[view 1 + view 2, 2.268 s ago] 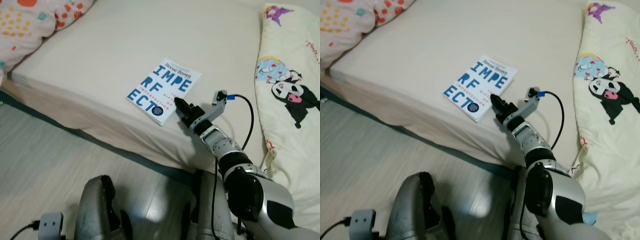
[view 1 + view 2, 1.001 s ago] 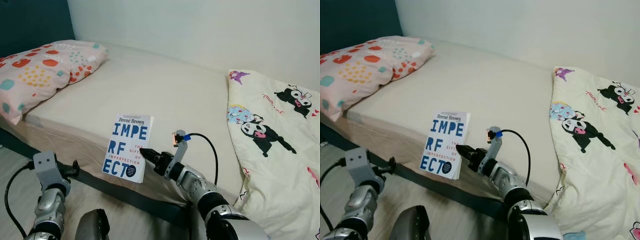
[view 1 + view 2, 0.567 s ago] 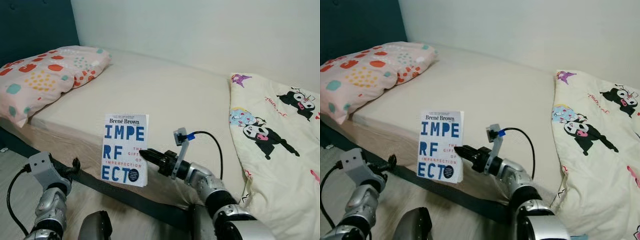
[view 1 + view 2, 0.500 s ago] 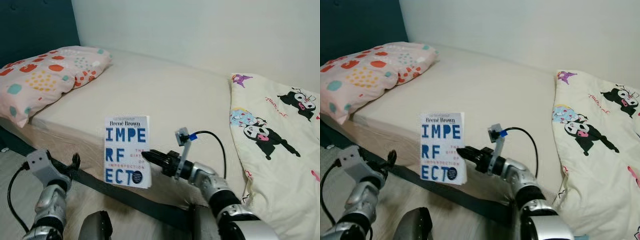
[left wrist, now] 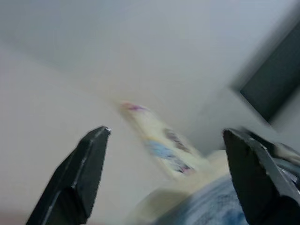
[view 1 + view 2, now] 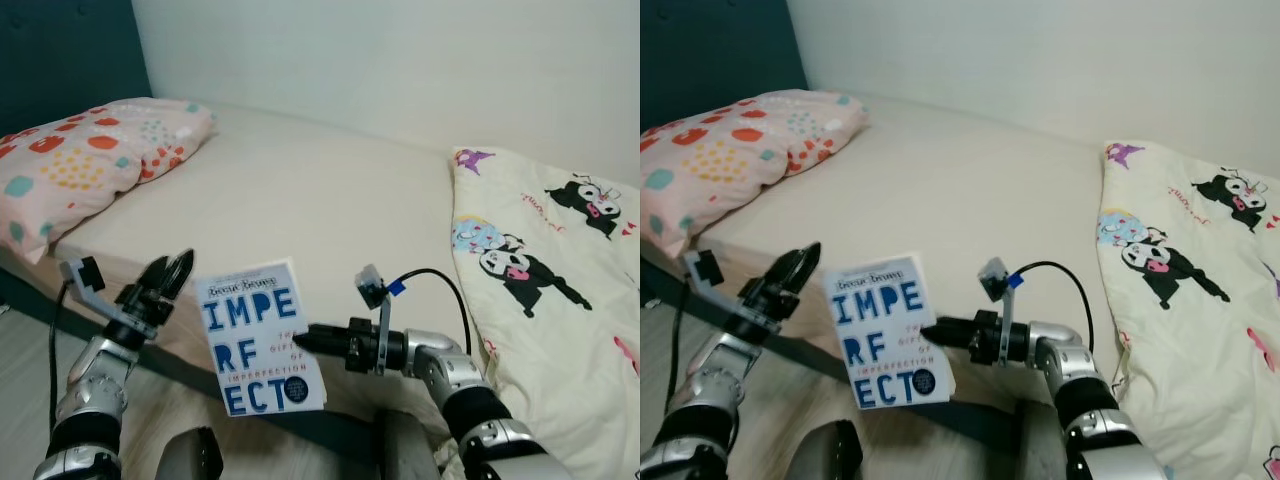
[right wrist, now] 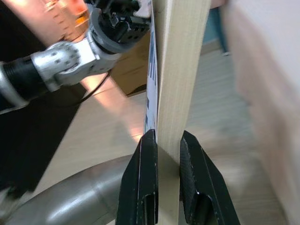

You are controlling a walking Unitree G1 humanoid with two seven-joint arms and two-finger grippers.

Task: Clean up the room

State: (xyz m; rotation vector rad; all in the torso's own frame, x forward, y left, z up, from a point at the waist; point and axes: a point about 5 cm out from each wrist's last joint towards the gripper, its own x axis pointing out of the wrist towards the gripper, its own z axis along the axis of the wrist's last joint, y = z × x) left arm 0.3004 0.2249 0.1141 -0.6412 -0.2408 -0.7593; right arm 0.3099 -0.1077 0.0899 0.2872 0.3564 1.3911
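Right claw (image 6: 305,341) pinches the white blue-lettered paperback book (image 6: 259,338) off the bed; left claw (image 6: 168,276) gapes empty; putting-away remains

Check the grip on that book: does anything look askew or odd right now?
The book hangs in the air off the bed edge, tilted, pinched only at its right edge by the right end effector. The left end effector is open beside its top left corner, not touching. Nothing looks damaged.

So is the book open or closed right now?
Closed. The book shows its whole front cover, and the right end effector pinches the shut block of pages at one edge. The left end effector is open beside it.
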